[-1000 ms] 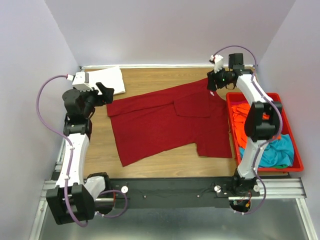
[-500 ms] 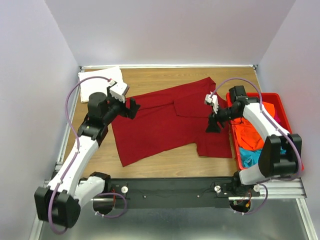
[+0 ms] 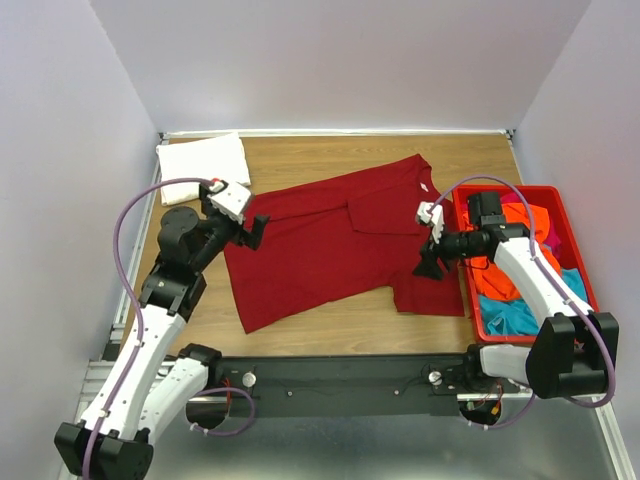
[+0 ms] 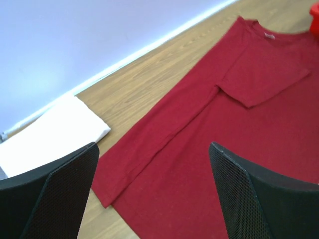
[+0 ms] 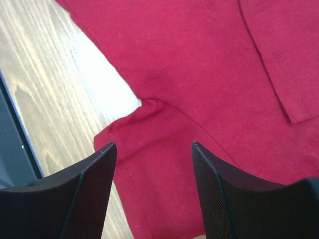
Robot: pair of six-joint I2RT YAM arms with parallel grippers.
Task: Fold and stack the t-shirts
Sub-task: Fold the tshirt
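Left end effector gapes over the dark red t-shirt.

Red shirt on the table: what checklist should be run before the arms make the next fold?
1. Left gripper open, nothing held: ok.
2. Right gripper open, nothing held: ok.
3. Red shirt spread on table, far sleeve folded in: ok.
4. Right gripper above near sleeve armpit: ok.
5. Left gripper touching cloth: no.
6. White shirt folded, apart from red shirt: ok.

Dark red t-shirt flat on wooden table, beside red bin.
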